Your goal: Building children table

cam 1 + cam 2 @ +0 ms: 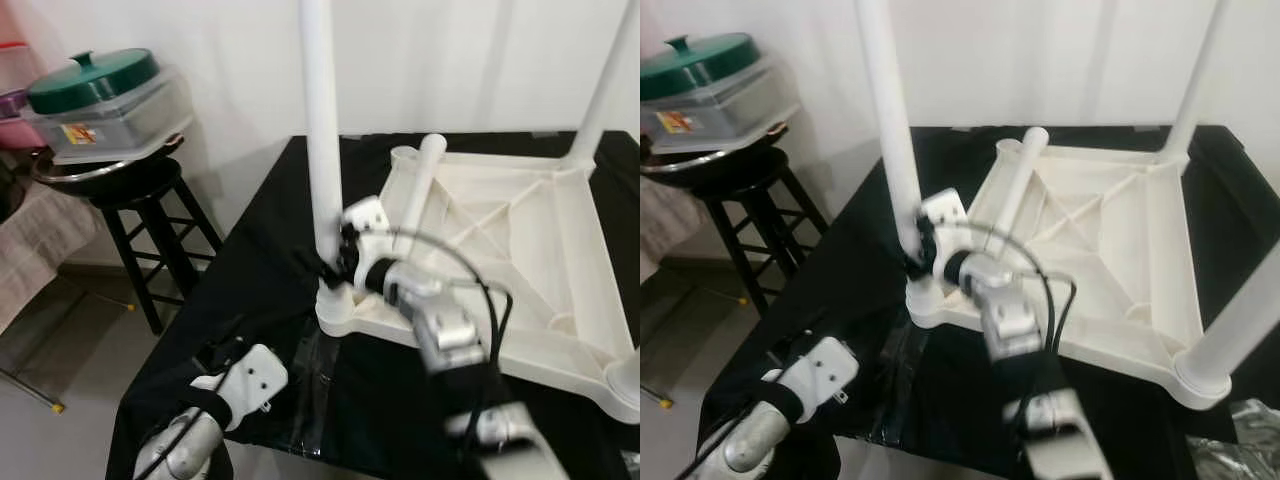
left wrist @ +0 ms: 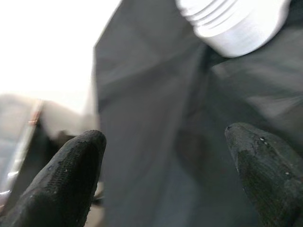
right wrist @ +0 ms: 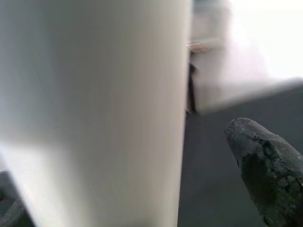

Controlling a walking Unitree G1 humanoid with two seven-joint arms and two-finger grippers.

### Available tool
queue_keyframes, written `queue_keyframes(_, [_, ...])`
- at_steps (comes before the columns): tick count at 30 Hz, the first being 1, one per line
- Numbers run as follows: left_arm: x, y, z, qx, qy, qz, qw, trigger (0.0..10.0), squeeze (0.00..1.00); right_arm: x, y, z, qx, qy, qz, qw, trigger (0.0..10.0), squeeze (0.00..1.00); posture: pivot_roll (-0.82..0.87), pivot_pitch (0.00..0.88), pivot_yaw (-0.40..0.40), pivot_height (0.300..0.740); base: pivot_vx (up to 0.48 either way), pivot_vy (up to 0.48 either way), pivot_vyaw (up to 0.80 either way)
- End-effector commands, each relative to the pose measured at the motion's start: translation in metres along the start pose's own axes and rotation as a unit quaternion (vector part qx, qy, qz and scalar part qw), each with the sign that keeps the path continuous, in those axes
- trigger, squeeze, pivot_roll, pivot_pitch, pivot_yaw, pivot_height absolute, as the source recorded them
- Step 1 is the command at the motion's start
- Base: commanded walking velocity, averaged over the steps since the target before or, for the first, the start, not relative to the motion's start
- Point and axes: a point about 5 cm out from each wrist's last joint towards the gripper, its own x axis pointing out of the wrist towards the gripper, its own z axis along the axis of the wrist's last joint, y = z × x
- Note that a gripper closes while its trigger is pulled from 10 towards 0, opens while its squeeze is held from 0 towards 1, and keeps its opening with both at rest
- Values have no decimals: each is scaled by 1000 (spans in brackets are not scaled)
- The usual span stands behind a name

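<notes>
An upturned white plastic tabletop (image 1: 520,240) is being carried by a surface draped in black cloth (image 1: 260,300). Upright legs are being held in its corner sockets, and a loose leg (image 1: 420,190) is lying tilted across the underside. The near-left leg (image 1: 322,130) is being met low down, just above its socket (image 1: 335,305), by the right tool (image 1: 335,262). In the right wrist view the leg (image 3: 94,109) is being seen close between the fingers, one fingertip (image 3: 265,161) showing apart from it; whether it is being squeezed cannot be told. The left tool (image 2: 163,175) is being held wide above the cloth near the surface's front edge. A black stool (image 1: 150,210) bearing a green-lidded container (image 1: 95,90) is being seen at the left.
</notes>
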Motion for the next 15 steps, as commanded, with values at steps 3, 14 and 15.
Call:
queue_keyframes(3, [0, -1, -7, 43, 19, 12, 999, 10000, 0, 8, 7, 7, 6, -28, 104, 994, 10000, 0, 9, 0, 93, 740, 0, 0, 0])
queue_keyframes(14, [7, 19, -8, -125, 31, 65, 990, 10000, 0, 19, 4, 0, 21, 5, 196, 980, 0, 0, 28, 0, 63, 740, 0, 0, 0])
queue_keyframes(15, [7, 19, -8, -125, 31, 65, 990, 10000, 0, 19, 4, 0, 21, 5, 196, 980, 0, 0, 28, 0, 63, 740, 0, 0, 0])
